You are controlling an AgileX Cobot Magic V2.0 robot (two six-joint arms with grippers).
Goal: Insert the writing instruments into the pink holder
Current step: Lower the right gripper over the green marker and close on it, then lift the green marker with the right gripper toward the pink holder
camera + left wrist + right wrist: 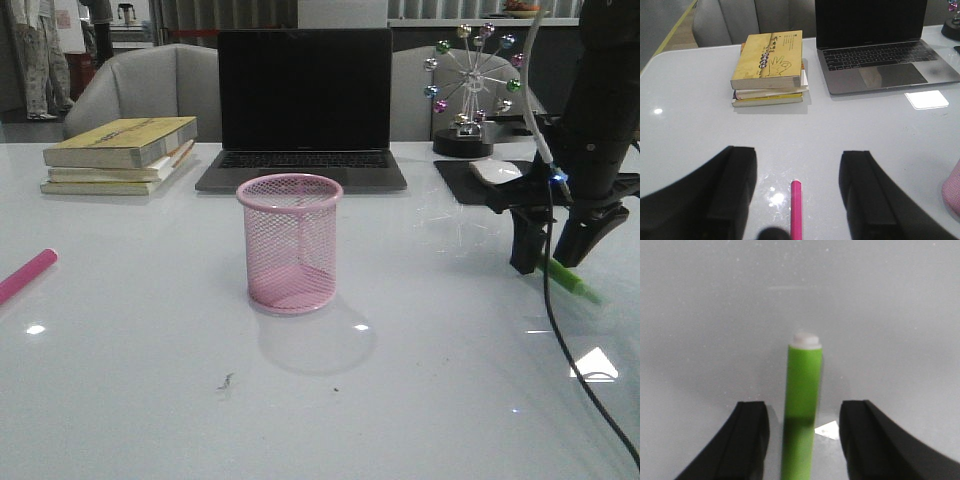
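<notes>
pink holder (290, 243) standing upright mid-table, in front of the laptop (303, 108), nothing showing inside it through the mesh. green marker (572, 280) lying flat on the table at the robot's right, well apart from the holder. right gripper (550, 258) hanging over it, fingers spread, the marker (801, 410) lying between them with a gap on each side; whitish end pointing away from the wrist. pink marker (26, 275) lying flat at the far left edge, also well apart from the holder. left gripper (797, 192) is sitting high above the table, fingers partly open, the marker (796, 210) well clear of them, untouched. stack of books (120, 154) resting left of the laptop.
</notes>
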